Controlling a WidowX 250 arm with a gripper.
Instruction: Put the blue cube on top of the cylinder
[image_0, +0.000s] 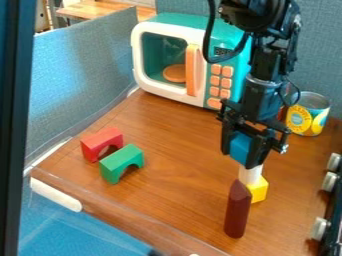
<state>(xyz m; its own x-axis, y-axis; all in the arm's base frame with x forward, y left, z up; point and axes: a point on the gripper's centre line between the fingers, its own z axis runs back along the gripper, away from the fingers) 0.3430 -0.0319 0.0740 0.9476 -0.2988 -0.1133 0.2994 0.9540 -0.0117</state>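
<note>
The scene is brightly and fairly evenly lit, its light source hard to place. A pale patch softens the partition (87, 60) toward ten o'clock, and a faint sheen lies across the tabletop (177, 140). Toward eight o'clock, shade gathers beneath the red arch (100, 140) and green arch (120, 159).
</note>
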